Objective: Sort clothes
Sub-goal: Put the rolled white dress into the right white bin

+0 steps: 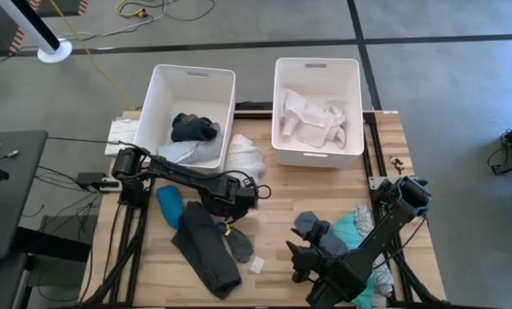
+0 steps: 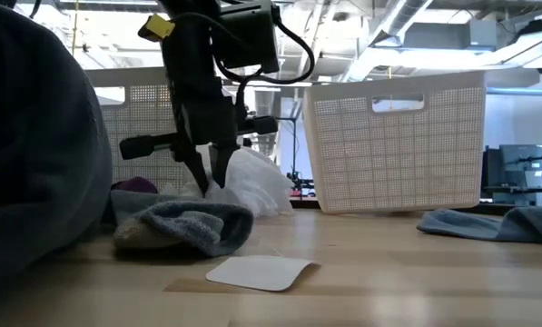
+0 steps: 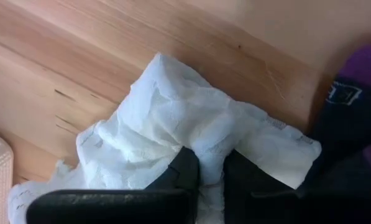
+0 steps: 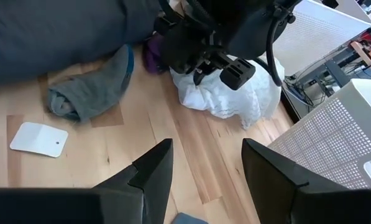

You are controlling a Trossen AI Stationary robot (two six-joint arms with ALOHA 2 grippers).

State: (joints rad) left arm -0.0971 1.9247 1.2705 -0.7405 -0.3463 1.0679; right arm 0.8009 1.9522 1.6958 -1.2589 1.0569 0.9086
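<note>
My left arm reaches from its mount at the table's left edge, elbow low, forearm stretched toward the middle of the table in the high view. Its left gripper (image 2: 211,173) points straight down, wrist upright above it in the low view. In the left wrist view its fingers (image 3: 185,171) stand nearly together, pinching a fold of the white garment (image 3: 173,118) between them. My right arm angles in from the table's right edge, bent back toward the near side. Its right gripper (image 4: 201,165) hangs above the table, well apart from the left, its two fingers spread with a clear gap and nothing between them.
</note>
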